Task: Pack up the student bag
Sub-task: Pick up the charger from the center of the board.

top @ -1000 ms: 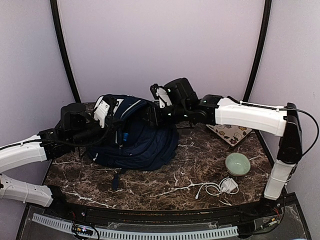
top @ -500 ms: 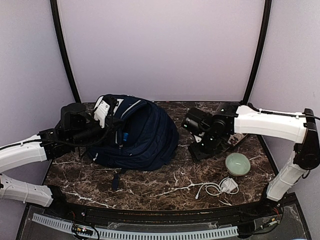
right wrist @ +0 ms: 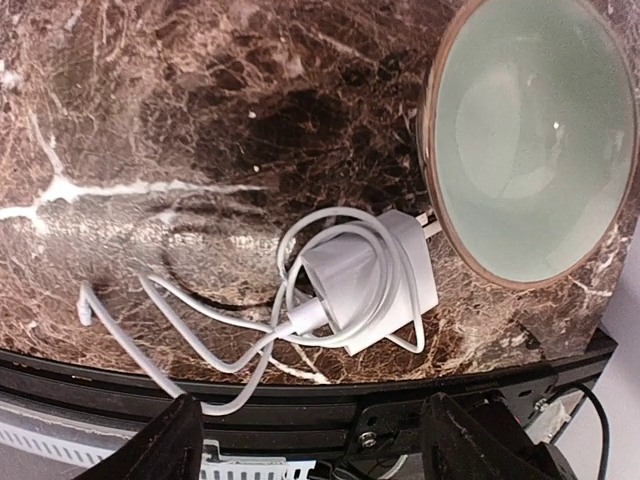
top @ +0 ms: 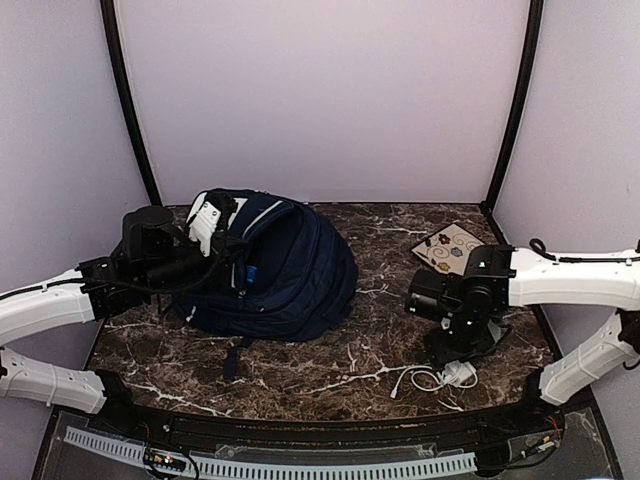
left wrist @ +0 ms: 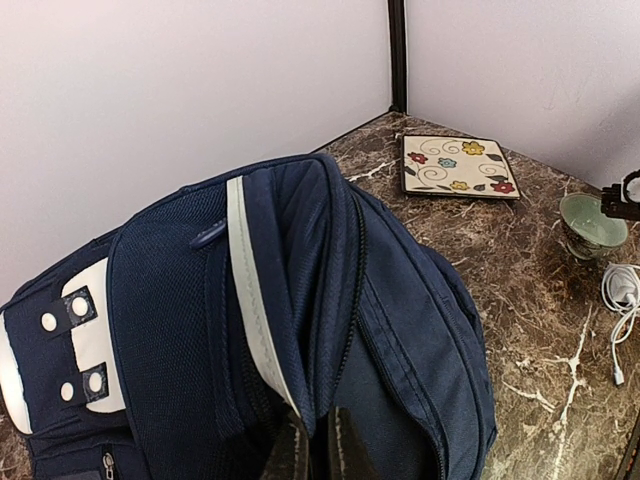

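The student bag (top: 285,265) is lying slumped at the back left of the marble bench (top: 330,355), its white-patched top end pointing toward the left arm (top: 50,305) and its zip opening gaping. That arm is reaching in from the left, and the left jaws are pinching closed on the bag's fabric right at the edge of the opening, with the white-trimmed flap standing up above them. Over on the right, the right arm (top: 580,280) is hanging low over the front right of the bench. The right jaws are spread wide with nothing between them, hovering directly above a white charger (right wrist: 365,285) with its cable looping loosely around it. A pale green bowl (right wrist: 530,130) is sitting just beside the charger, and a floral mat (top: 452,247) is lying toward the back right corner, well apart from the bag.
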Controlling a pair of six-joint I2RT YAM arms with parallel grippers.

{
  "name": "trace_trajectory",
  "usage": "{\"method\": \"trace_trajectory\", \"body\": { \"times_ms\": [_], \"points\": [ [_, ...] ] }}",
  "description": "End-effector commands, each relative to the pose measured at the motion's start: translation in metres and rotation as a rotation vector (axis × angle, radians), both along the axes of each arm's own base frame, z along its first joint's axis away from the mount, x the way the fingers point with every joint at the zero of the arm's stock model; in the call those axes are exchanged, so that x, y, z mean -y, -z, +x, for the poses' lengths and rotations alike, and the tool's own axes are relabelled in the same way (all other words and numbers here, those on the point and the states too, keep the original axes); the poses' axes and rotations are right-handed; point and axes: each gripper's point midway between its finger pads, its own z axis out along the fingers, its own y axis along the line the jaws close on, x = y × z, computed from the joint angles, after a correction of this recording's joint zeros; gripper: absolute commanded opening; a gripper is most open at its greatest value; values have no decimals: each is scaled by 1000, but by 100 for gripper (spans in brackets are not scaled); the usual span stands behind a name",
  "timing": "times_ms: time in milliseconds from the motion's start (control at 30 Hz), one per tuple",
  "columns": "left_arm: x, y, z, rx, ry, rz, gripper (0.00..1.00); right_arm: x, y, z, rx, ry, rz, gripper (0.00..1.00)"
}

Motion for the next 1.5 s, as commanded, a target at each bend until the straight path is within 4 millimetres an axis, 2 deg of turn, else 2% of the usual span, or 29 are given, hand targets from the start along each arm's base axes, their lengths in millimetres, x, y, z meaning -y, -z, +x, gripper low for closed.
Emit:
{"method": "trace_trajectory", "body": {
  "times_ms": [0,100,400,567,933,1000,1167,1467],
  "points": [
    [8,-48,-3,116,40,-110,0,8,16,-10,-2,80,36,76],
    [9,-46,-2,113,38,-107,0,14,33,-15,-22,110,39,78],
    [9,-45,-1,109,38,-101,0,26,62,-13,-50,189,97,80],
    [11,-44,-2,103,50,-103,0,35,62,7,12,222,103,81],
    [11,-42,-2,102,49,-95,0,29,73,30,41,185,163,85],
    [11,-43,-2,103,50,-96,0,21,76,31,28,165,190,83],
    [11,-42,-2,103,48,-93,0,10,82,28,-24,114,195,68],
    [11,-42,-2,103,47,-92,0,-23,72,34,-14,17,209,56]
  ]
}}
